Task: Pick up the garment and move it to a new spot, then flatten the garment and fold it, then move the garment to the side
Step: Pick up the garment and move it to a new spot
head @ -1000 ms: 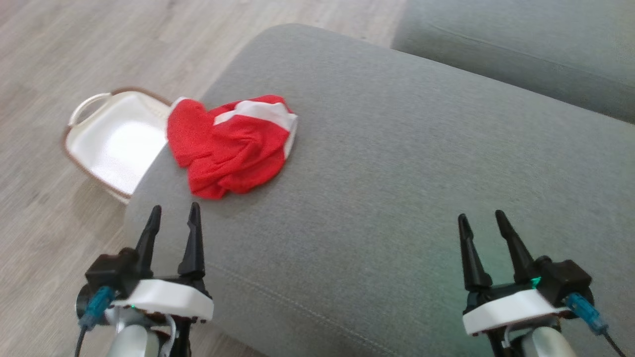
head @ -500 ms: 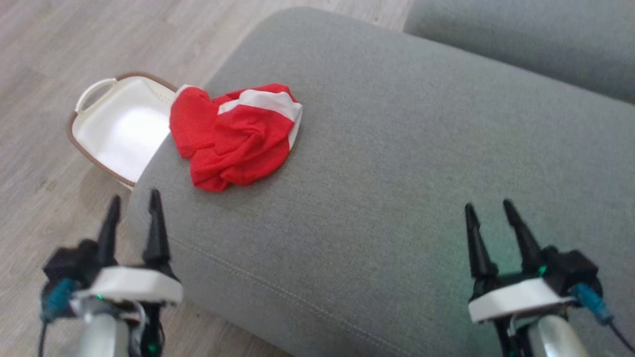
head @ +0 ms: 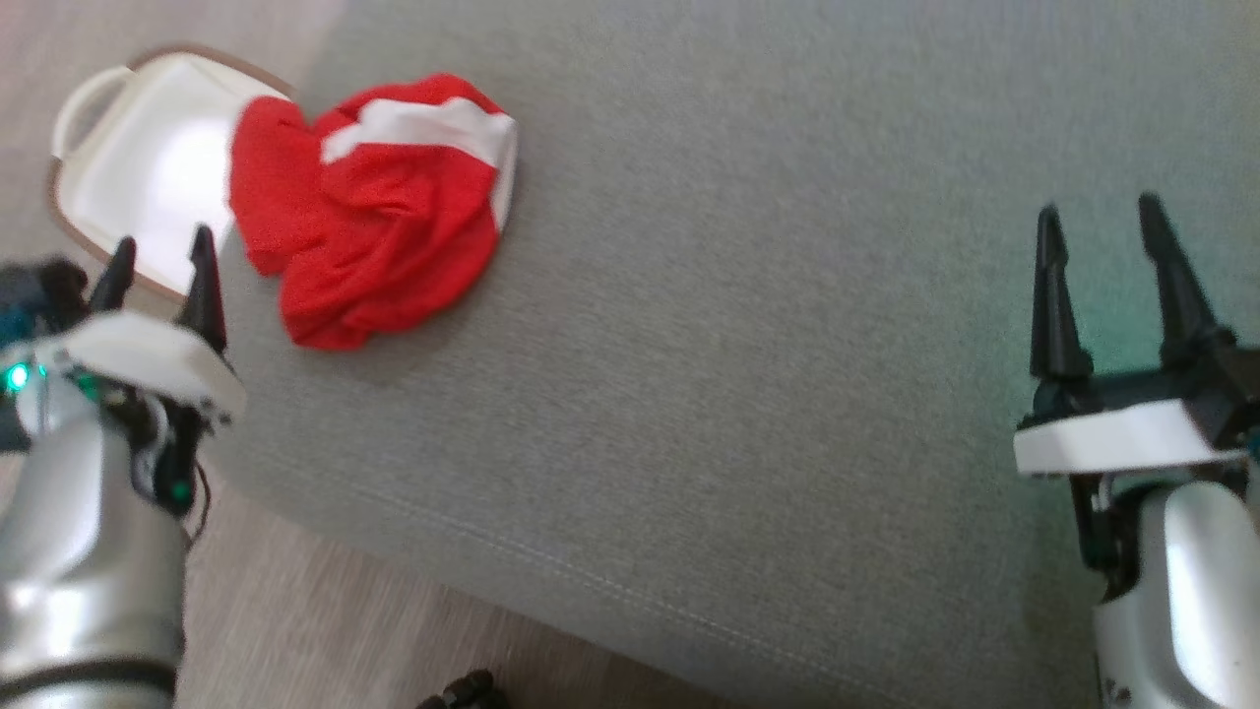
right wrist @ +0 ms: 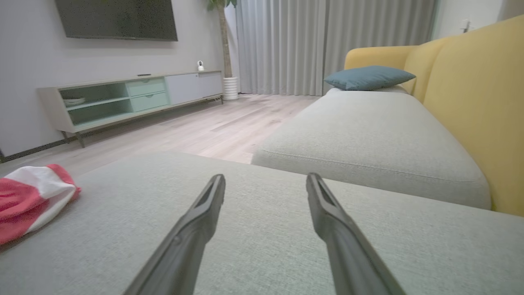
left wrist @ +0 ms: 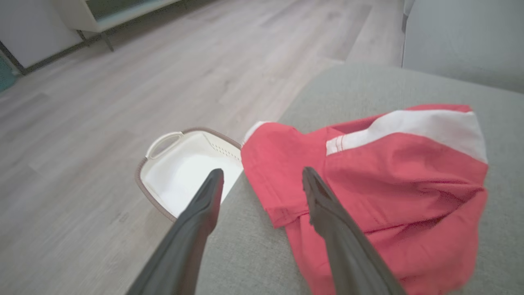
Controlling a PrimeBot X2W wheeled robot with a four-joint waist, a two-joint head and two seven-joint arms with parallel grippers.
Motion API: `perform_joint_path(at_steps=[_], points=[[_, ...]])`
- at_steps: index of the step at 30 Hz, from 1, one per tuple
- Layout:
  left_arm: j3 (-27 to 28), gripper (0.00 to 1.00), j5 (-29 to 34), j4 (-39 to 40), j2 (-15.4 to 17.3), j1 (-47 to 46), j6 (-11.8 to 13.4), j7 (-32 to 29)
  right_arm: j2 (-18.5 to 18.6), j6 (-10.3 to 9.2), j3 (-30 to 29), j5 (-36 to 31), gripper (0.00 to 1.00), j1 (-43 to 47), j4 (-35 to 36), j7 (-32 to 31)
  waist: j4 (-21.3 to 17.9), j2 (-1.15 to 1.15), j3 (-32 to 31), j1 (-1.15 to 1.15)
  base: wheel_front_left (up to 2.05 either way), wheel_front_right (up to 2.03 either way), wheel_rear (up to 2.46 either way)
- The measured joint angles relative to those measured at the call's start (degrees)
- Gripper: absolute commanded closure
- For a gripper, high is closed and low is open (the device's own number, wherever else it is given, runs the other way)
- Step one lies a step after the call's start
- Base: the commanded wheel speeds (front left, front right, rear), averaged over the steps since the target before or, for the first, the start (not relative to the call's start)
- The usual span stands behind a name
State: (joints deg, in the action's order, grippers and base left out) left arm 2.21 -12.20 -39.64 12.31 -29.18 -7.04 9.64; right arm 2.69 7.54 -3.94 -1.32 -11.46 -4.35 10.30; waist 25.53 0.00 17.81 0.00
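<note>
Loosely crumpled, a red-and-white fabric garment point(head: 374, 207) is seen at the far left edge of a grey upholstered sofa cushion point(head: 738, 345).
Both grippers are held wide and empty: the left gripper point(head: 162, 241) is poised just beside the garment, near a white plastic basket point(head: 128, 162) on the floor; the right gripper point(head: 1101, 207) is kept well apart, at the right.
</note>
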Motion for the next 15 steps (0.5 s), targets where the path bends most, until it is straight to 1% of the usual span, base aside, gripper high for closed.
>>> perform_joint_path(at_steps=[4, 8, 10, 14, 15], points=[[-2.48, 0.00, -3.52, -9.48, 1.45, -8.07, -0.40, -4.55, 0.03, 0.00, -0.14, -1.30, 0.00, -1.37, 4.09, -2.83, -1.72, 0.00, 3.93, 0.00, 0.00, 0.00, 0.00], [-6.33, 0.00, -8.24, -16.36, 2.89, -13.56, -0.53, -9.62, 0.09, -0.01, 0.32, -2.29, 0.00, -1.55, 6.98, -4.65, -3.67, 0.00, 7.12, 0.00, 0.00, 0.00, 0.00], [-7.20, 0.00, -10.17, -19.44, 3.89, -15.66, -0.54, -11.04, 0.11, 0.00, 0.56, -2.30, 0.00, -1.62, 7.95, -5.34, -4.67, 0.00, 8.46, 0.00, 0.00, 0.00, 0.00], [-7.64, 0.00, -11.95, -25.14, 6.75, -19.09, -0.54, -12.15, 0.12, -0.01, 1.85, -2.67, 0.00, -1.69, 9.39, -5.94, -6.59, 0.00, 10.64, 0.00, 0.00, 0.00, 0.00], [-7.64, 0.00, -13.14, -27.60, 7.36, -20.41, -0.53, -12.78, 0.12, 0.00, 2.04, -2.90, 0.00, -1.77, 9.69, -6.19, -7.51, 0.00, 11.38, 0.00, 0.00, 0.00, 0.00]])
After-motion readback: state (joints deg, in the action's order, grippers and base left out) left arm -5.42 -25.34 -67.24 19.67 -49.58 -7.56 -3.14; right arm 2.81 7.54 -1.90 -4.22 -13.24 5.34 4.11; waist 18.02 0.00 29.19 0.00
